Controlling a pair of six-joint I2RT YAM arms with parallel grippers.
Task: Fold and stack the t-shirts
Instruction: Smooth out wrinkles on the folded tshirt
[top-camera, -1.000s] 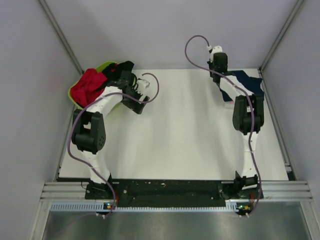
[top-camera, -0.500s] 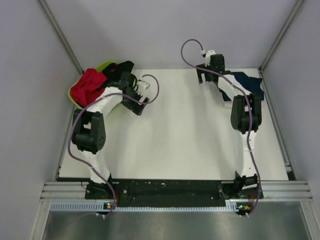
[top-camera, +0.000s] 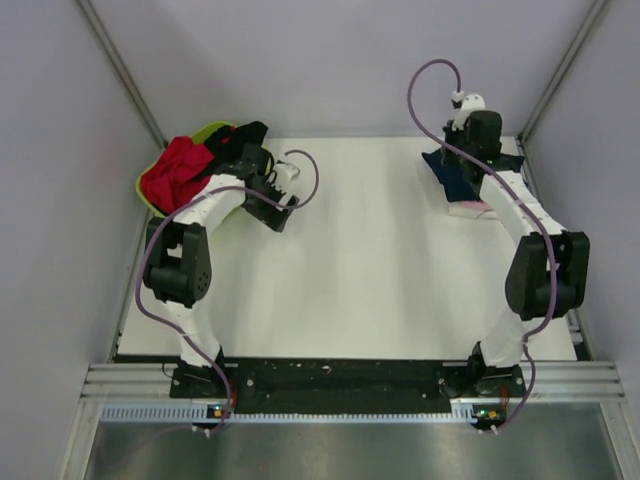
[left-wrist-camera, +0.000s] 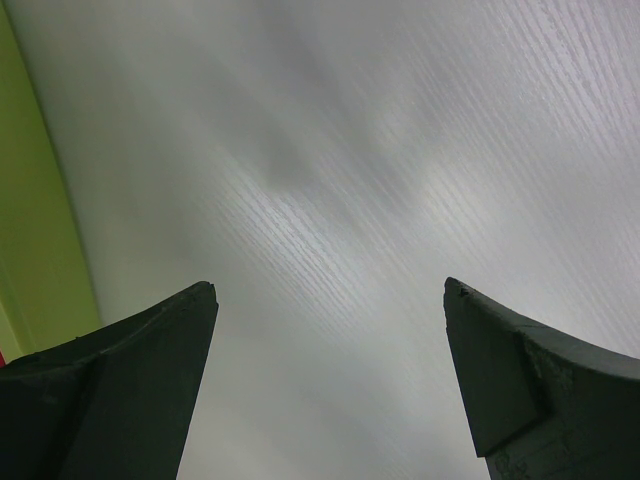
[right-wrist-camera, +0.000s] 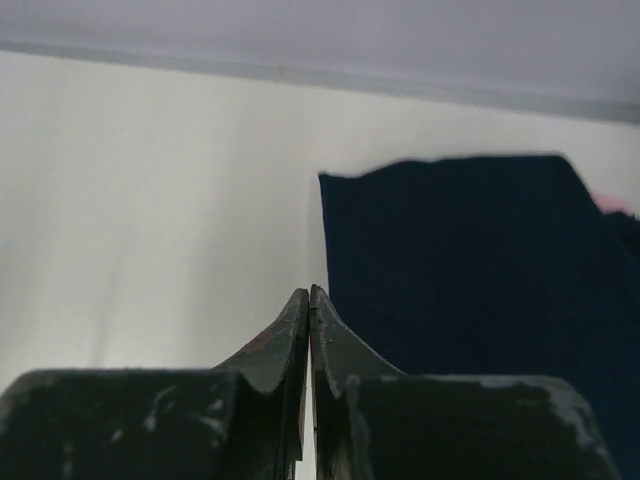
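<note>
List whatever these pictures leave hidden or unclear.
- Top view: the right arm covers part of the navy shirt; only a sliver of the pink shirt shows beneath.
- Top view: red shirt, black shirt and left arm hide most of the basin.
- Right wrist view: frame edge cuts the navy shirt.

- navy t-shirt (top-camera: 452, 178): dark blue cloth, folded flat at the far right of the table (top-camera: 370, 260), partly hidden from above. in the right wrist view (right-wrist-camera: 470, 270) its left edge runs straight and its far edge is slightly wavy.
- pink t-shirt (top-camera: 468, 209): lies under the navy one. only a pale sliver shows along the near edge of the stack.
- red t-shirt (top-camera: 172, 175): a crumpled heap spilling over the lime green basin (top-camera: 210, 130) at the far left.
- black t-shirt (top-camera: 248, 132): bunched dark cloth just beside the red one, at the basin's right side, partly hidden.
</note>
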